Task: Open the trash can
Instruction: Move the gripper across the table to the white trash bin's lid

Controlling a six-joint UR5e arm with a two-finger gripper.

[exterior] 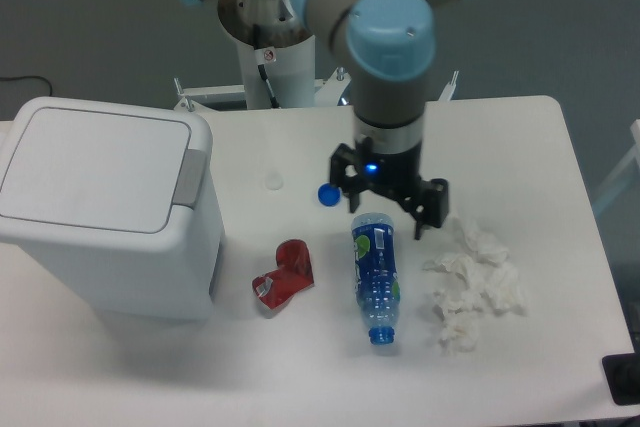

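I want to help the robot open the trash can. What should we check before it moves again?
1. Trash can lid shut, waiting to be opened: ok.
2. Grey push tab uncovered and easy to see: ok.
3. Hand empty with fingers apart: ok.
4. Hand at the tab: not ok, it hovers above the blue bottle.
5. Way to the tab: blue cap and red wrapper lie low on the table; the hand's height over them: cannot tell.

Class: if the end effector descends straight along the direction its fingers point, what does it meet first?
Probably the base end of the plastic bottle lying below the end effector; height is unclear.
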